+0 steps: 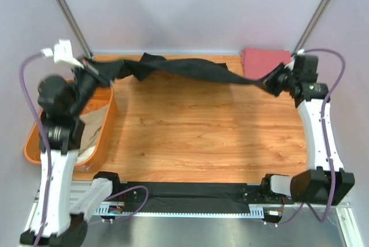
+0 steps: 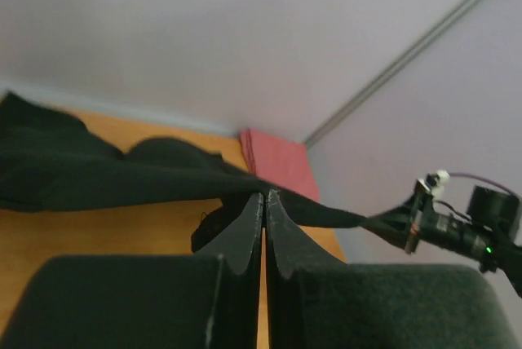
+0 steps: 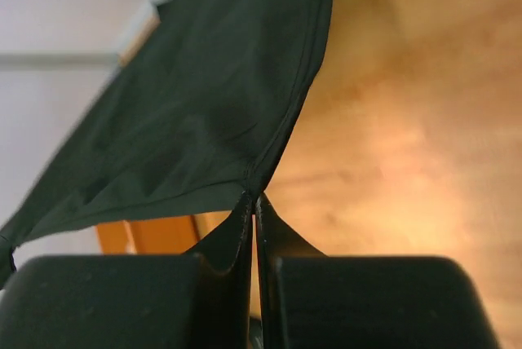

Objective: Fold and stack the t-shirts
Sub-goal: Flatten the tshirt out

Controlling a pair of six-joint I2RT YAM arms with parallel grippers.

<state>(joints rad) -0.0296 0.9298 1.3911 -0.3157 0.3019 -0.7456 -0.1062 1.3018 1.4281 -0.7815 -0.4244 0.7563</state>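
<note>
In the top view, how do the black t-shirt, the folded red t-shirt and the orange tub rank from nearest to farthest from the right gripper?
1. black t-shirt: held in the right gripper, stretched along the far side.
2. red t-shirt: folded at the far right corner, just behind the gripper.
3. orange tub: on the left side, farthest.

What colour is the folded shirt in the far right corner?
Pinkish-red shirt; top external view shows it best.
</note>
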